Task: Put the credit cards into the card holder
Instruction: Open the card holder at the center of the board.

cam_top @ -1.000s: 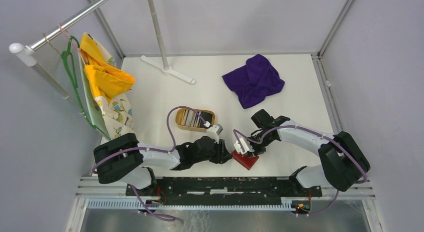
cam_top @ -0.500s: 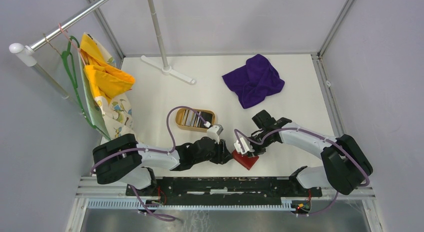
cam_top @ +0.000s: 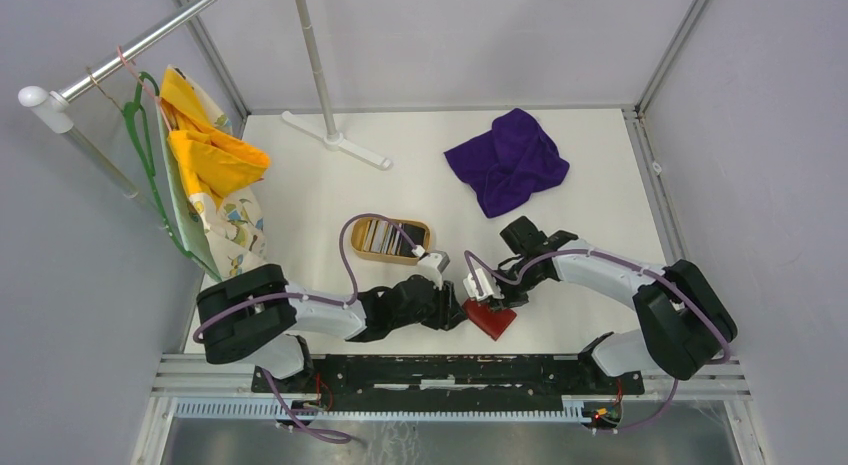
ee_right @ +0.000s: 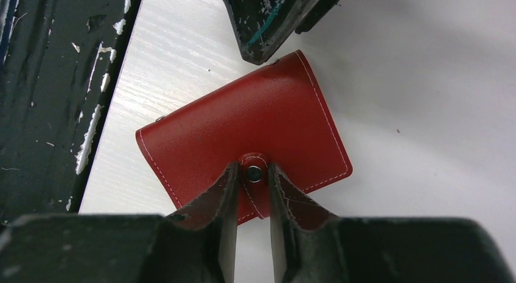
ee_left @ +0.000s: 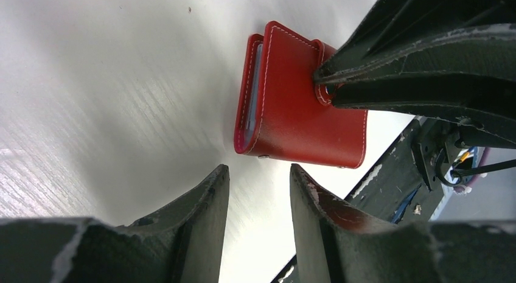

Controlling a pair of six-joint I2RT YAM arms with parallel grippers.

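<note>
The red card holder (cam_top: 492,322) lies folded shut on the white table near its front edge, also seen in the left wrist view (ee_left: 298,122) and the right wrist view (ee_right: 243,122). My right gripper (ee_right: 252,168) comes in from above, its fingers pressed against both sides of the snap tab (ee_right: 254,174). My left gripper (ee_left: 258,168) is open and empty, its tips just short of the holder's folded side. In the top view it (cam_top: 455,313) sits left of the holder and the right gripper (cam_top: 493,303) over it. The credit cards (cam_top: 385,235) stand in the oval wooden tray (cam_top: 362,252).
The black front rail (cam_top: 450,370) runs just past the holder. A purple cloth (cam_top: 510,160) lies at the back right. A white stand foot (cam_top: 335,140) is at the back, and yellow and patterned fabric on a green hanger (cam_top: 205,155) hangs at the left.
The right gripper's fingers have narrowed onto the snap tab. The left arm has shifted slightly toward the holder. The holder stays where it was.
</note>
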